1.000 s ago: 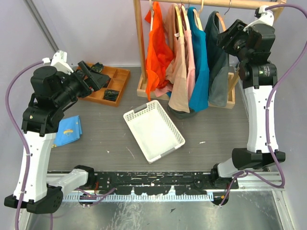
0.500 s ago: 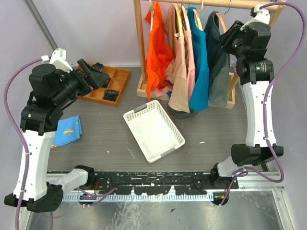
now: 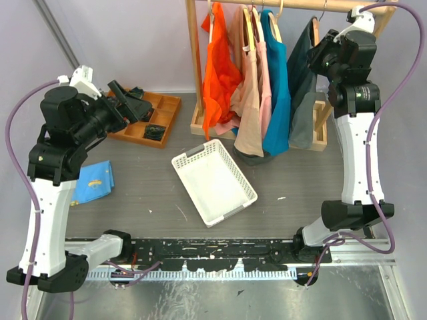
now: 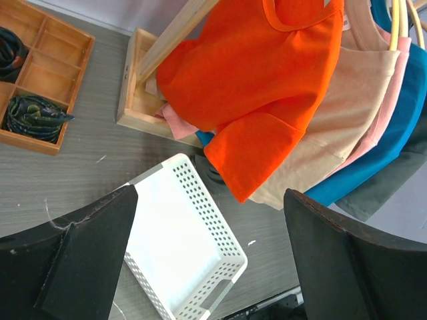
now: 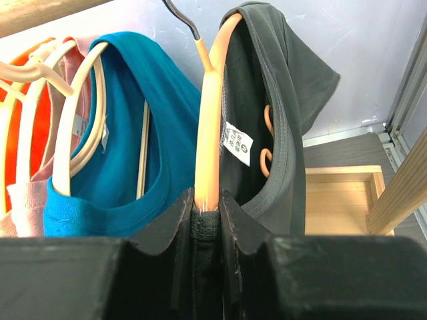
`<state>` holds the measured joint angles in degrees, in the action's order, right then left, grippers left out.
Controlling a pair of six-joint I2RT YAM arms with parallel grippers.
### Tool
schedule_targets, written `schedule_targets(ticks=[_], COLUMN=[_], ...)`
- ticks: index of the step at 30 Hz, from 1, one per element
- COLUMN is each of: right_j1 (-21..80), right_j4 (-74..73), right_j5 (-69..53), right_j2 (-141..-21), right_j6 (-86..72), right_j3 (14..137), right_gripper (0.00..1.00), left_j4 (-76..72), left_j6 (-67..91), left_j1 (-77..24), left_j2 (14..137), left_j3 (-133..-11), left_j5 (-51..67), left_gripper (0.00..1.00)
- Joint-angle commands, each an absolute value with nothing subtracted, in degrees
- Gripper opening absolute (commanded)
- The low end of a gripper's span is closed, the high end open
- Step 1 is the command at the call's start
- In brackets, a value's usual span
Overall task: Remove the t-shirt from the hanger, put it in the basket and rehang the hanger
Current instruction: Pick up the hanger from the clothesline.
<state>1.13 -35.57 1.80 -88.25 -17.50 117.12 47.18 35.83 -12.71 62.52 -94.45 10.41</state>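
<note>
A dark grey t-shirt hangs on an orange hanger at the right end of the wooden rail. My right gripper is up at that shirt's neck. In the right wrist view its fingers pinch the hanger's arm together with the grey collar, so the right gripper is shut on both. The grey t-shirt drapes over the hanger's right side. My left gripper is raised at the left, wide open and holding nothing.
Orange, beige and teal shirts hang on the same rail, close to the grey one. A white perforated basket lies mid-table. A wooden compartment tray sits back left, and a blue cloth lies near the left arm.
My right gripper has moved in to the grey t-shirt's neck and its jaws have closed on the hanger and collar. The left arm has barely shifted.
</note>
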Motion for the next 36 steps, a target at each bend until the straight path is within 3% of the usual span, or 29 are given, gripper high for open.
schedule_targets(ticks=[1, 4, 19, 36], right_j1=[1.00, 0.97, 1.03, 0.99], right_j4=[-30.87, -28.58, -16.95, -20.45], right_j5=[2.58, 2.64, 1.78, -1.17], right_j2=[-85.60, -84.84, -82.12, -72.25], right_j6=[-15.98, -15.83, -15.82, -19.06], right_j3=[118.01, 117.49, 116.59, 107.97], right_gripper=[0.05, 0.00, 0.00, 0.01], left_j4=[46.65, 45.49, 43.20, 38.22], left_j6=[34.85, 34.63, 35.49, 36.72], left_j1=[-12.87, -12.88, -12.99, -15.31], left_j2=[63.27, 63.86, 66.21, 69.87], left_j3=[-98.22, -99.37, -101.49, -105.68], left_j5=[10.98, 11.45, 14.36, 15.84], left_gripper=[0.98, 0.98, 0.98, 0.98])
